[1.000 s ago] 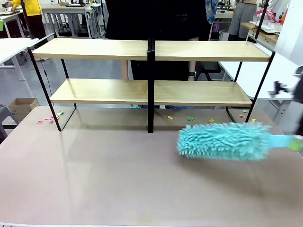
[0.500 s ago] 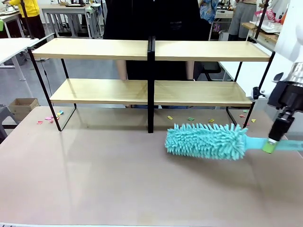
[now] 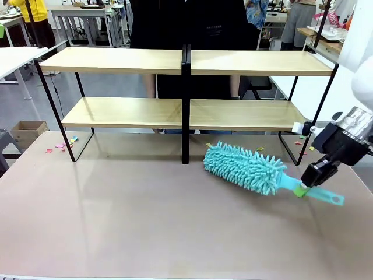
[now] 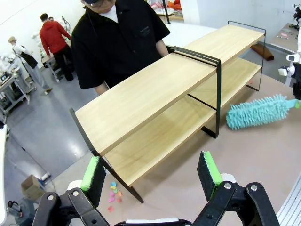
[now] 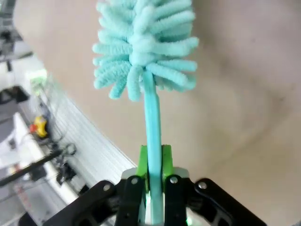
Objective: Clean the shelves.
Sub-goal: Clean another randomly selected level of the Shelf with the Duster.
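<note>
Duster is pointing toward ten o'clock at the shelves, right claw clamping its handle; left claw is standing apart.

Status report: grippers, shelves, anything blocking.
Right gripper shut on duster handle; left gripper open. Duster head in front of shelves, not touching. Person standing behind shelves.

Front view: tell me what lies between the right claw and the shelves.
The turquoise duster lies there: its handle is gripped in the right claw, and its fluffy head points toward the shelves. The front view shows it.
</note>
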Available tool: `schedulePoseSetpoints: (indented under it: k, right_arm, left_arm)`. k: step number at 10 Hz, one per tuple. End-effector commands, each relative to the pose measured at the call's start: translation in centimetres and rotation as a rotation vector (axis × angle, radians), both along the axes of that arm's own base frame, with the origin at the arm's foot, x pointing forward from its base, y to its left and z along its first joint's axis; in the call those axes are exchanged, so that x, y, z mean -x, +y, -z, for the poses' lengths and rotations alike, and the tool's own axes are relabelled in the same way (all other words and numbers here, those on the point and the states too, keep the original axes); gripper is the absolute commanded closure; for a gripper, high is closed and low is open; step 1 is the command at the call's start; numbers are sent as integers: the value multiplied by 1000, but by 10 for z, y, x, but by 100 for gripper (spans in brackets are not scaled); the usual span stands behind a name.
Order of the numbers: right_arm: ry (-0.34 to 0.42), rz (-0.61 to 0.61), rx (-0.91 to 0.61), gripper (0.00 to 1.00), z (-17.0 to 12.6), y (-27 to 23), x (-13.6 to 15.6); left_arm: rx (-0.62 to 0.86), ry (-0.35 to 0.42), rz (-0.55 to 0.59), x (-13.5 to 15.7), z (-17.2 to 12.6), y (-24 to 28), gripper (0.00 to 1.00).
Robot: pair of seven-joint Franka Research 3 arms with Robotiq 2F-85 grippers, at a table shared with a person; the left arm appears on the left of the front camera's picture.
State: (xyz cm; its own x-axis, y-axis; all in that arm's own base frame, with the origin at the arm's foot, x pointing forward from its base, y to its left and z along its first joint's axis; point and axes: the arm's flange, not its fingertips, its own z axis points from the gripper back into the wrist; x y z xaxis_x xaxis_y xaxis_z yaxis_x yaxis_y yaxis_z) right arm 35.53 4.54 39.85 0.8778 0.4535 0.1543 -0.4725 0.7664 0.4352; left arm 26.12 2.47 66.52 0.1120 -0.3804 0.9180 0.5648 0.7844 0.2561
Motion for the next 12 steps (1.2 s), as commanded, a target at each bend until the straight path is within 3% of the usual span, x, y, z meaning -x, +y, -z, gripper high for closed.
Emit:
schedulePoseSetpoints:
  k: [1,5,12]
  right_arm:
    - [-104,85,5,87,6,23,12]
    - [3,62,-36,87,41,54,-13]
    - [-61,175,-116,87,67,85,-37]
  left_arm:
    - [-5,-1,-6,0,0,0,0]
    - [-5,-1,-6,0,0,0,0]
    - [-5,-1,-6,0,0,0,0]
